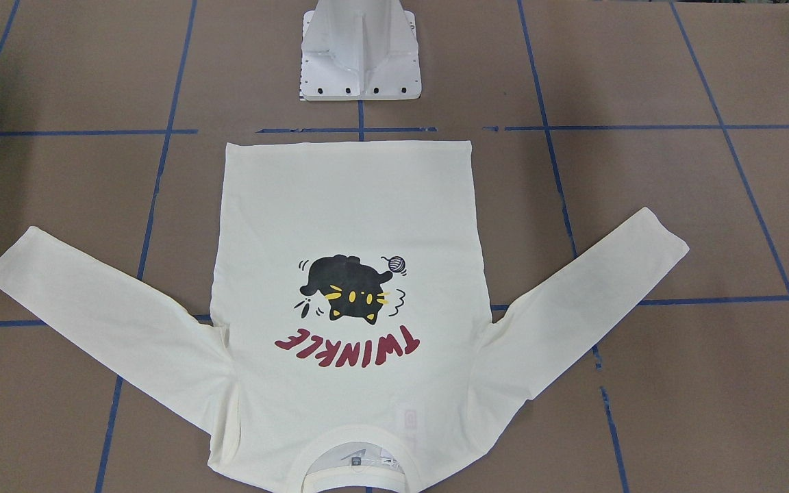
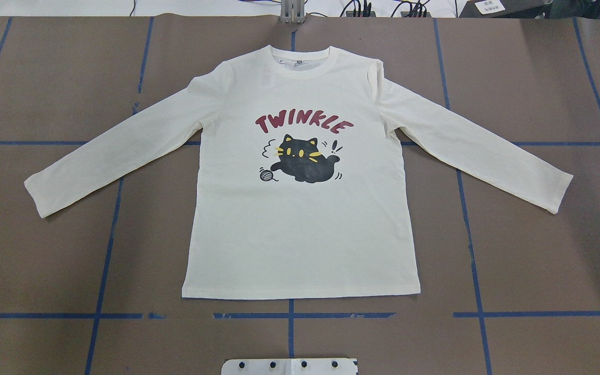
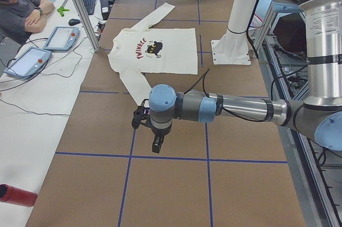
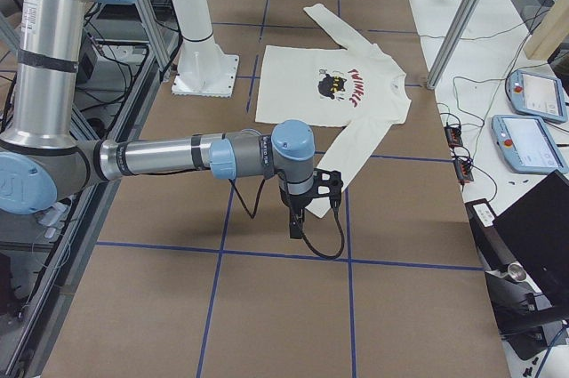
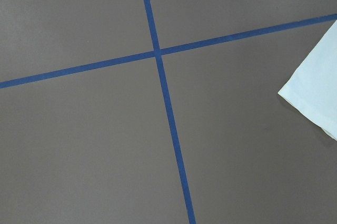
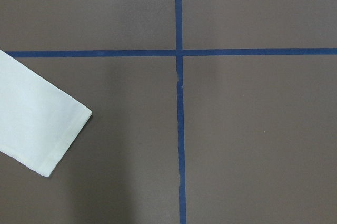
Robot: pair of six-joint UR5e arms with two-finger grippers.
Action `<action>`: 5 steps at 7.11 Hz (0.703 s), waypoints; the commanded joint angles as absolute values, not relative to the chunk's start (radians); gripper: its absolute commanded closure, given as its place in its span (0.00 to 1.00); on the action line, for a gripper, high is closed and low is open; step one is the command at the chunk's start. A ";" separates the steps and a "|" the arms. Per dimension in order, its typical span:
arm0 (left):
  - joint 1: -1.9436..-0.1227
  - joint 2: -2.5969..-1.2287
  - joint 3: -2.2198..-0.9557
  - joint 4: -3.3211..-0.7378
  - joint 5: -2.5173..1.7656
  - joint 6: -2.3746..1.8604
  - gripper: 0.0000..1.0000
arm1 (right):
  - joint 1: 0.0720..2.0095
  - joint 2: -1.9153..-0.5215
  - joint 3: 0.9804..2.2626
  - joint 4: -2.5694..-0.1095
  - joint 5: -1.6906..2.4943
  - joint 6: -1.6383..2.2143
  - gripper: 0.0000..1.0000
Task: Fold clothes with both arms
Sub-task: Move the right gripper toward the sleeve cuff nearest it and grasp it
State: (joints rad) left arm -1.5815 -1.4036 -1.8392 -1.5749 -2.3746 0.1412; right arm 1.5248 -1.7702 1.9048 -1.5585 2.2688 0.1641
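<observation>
The brown table (image 2: 45,250) has blue tape lines on it. The cream shirt (image 2: 300,234) lies flat in the middle with the cat picture up, both sleeves spread out and the neck on the side away from the robot. The left arm (image 3: 235,108) hangs above the table past one sleeve end. The right arm (image 4: 169,156) hangs past the other. The left gripper (image 3: 155,150) and the right gripper (image 4: 296,234) point down, clear of the shirt. It is not possible to tell if they are wide or narrow.

T-shirt (image 1: 346,205) collar cut off by the front view's bottom edge. Only side views show left pincer (image 3: 156,146) and right pincer (image 4: 296,227); jaw state unreadable.
</observation>
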 commanded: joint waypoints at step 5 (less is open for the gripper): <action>-1.580 -1.401 -1.835 -1.707 -2.375 0.146 0.00 | 1.522 -1.732 1.943 -1.496 2.404 0.173 0.00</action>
